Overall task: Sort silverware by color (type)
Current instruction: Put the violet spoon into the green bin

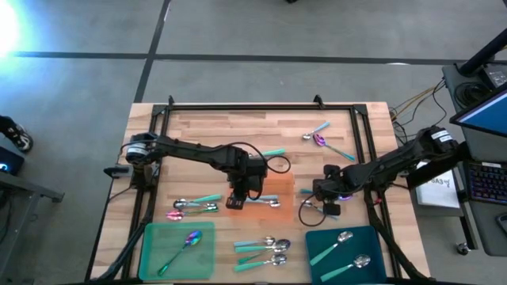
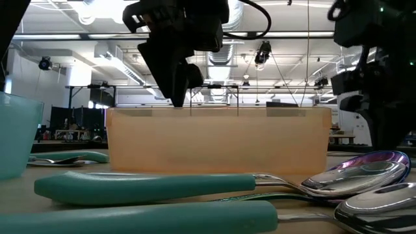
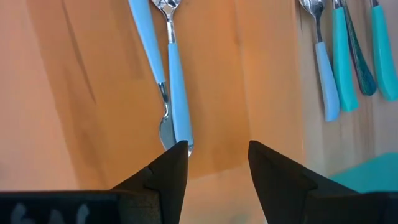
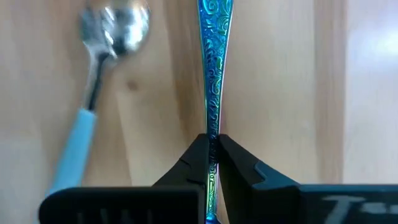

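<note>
My left gripper point(image 1: 236, 202) point(image 3: 217, 155) hovers open over the near-left part of the orange tray point(image 1: 281, 188) point(image 3: 249, 74). Two spoons with light-blue handles point(image 3: 177, 93) lie in that tray, just ahead of the left fingertip. In the low view the left gripper point(image 2: 182, 78) hangs above the tray's wall point(image 2: 218, 140). My right gripper point(image 1: 326, 196) point(image 4: 212, 146) sits right of the orange tray, shut on a spoon with a patterned iridescent blue handle point(image 4: 213, 62). A light-blue-handled spoon point(image 4: 93, 93) lies on the wood beside it. My right gripper pinches the iridescent spoon's slim handle point(image 4: 212, 127) between its two fingertips. The handle shows its patterned flat face and runs straight on ahead of the fingers, along them. The spoon's bowl is out of the picture, and I cannot tell whether the spoon is lifted clear of the table.
The green tray point(image 1: 162, 237) at the near left holds one iridescent spoon point(image 1: 188, 240). The teal tray point(image 1: 372, 237) at the near right holds two spoons point(image 1: 342, 237). Loose spoons lie left of the orange tray point(image 1: 194, 206), near the front edge point(image 1: 265, 249) and far right point(image 1: 317, 136).
</note>
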{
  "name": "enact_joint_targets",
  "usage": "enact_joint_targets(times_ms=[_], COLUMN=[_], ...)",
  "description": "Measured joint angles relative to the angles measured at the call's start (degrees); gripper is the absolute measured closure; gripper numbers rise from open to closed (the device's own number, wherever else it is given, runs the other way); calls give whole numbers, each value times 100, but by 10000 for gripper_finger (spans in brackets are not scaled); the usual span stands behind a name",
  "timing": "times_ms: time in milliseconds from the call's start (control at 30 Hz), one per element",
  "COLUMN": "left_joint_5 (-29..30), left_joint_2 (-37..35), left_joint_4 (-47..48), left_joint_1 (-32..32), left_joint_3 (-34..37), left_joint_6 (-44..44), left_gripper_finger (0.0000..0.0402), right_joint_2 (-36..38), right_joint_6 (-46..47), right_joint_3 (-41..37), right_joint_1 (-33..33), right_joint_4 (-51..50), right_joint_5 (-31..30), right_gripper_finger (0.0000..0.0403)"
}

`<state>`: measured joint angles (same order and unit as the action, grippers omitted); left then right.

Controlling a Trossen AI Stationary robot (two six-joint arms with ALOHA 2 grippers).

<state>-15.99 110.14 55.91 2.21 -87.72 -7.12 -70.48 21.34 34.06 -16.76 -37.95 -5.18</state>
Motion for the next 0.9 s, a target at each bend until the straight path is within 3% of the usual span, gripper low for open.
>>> enact_joint_targets(times_ms=[433, 667, 900], left_joint_5=[37, 183, 1124], left_joint_2=[-33, -74, -455], left_joint_4=[172, 656, 543], left_joint_1=[-154, -184, -187], left_joint_3=[11, 29, 50], left_joint_6=[-588, -784, -1044], left_gripper_finger=[249, 249, 249], right_joint_2=[74, 94, 96], right_joint_6=[14, -331, -1204], right_joint_3=[1294, 1802, 2089], right_joint_1=[60, 285, 772], right_joint_4=[-1837, -1815, -889], right_joint_5=[-442, -900, -1040], right_gripper_finger=[390, 390, 390])
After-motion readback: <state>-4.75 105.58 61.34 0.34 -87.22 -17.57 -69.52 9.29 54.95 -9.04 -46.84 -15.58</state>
